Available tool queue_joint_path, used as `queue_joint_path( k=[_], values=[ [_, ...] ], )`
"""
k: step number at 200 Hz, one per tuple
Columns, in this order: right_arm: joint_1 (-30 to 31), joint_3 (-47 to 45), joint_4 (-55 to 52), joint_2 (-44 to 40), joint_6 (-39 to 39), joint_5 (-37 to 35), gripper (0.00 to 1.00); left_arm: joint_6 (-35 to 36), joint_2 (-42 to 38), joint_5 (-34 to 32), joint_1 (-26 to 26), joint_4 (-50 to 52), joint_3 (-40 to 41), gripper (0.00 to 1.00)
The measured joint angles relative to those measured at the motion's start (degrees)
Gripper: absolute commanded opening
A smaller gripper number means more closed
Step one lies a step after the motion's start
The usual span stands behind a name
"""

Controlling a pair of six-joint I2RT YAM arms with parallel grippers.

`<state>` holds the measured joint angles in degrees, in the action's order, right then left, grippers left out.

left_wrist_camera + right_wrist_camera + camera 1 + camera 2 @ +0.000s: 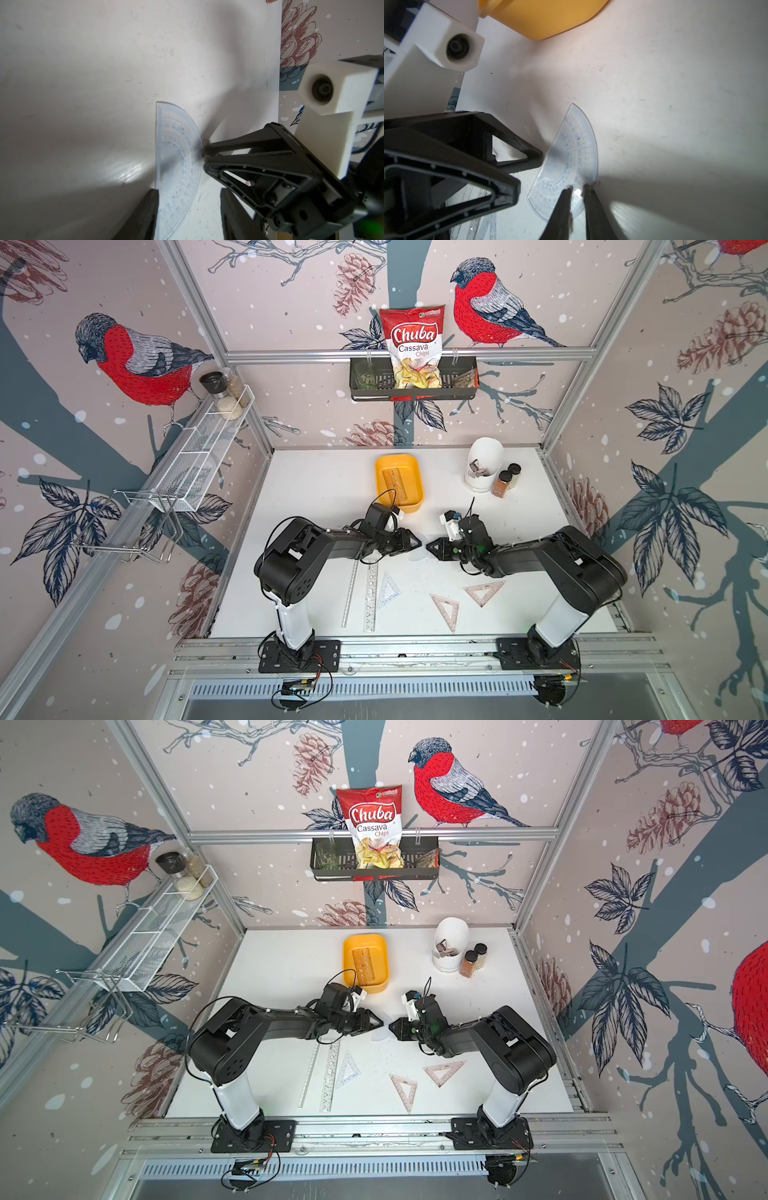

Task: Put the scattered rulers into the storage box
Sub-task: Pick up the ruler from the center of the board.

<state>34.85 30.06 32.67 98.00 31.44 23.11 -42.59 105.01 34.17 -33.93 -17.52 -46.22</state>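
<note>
The pale blue see-through half-round plastic protractor [178, 155] lay on the white tabletop [324, 489], apart from the yellow-orange plastic storage box [409, 506], between the half-open fingers of the left gripper [529, 171], while those of the right gripper [204, 150], a narrow gap apart, met its curved rim, grip not discernible.

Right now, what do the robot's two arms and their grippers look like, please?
The left arm and right arm are black, on white lower columns bolted to black base plates, with thin black cables looping beside. The left gripper and right gripper have black triangular open-frame fingers and white camera blocks.
</note>
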Motion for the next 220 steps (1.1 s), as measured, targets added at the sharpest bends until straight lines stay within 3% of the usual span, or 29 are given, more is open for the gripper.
queue_joint_path(
  k=[102, 220],
  values=[
    [-0.3, -0.5, 3.1, 0.9, 0.2, -0.1, 0.21, -0.5, 0.2, 0.1, 0.0, -2.5, 0.9, 0.49],
    [-0.4, 0.9, -0.1, -0.1, 0.7, 1.7, 0.21, -0.9, -1.2, -1.1, -0.1, -1.1, 1.2, 0.61]
  ],
)
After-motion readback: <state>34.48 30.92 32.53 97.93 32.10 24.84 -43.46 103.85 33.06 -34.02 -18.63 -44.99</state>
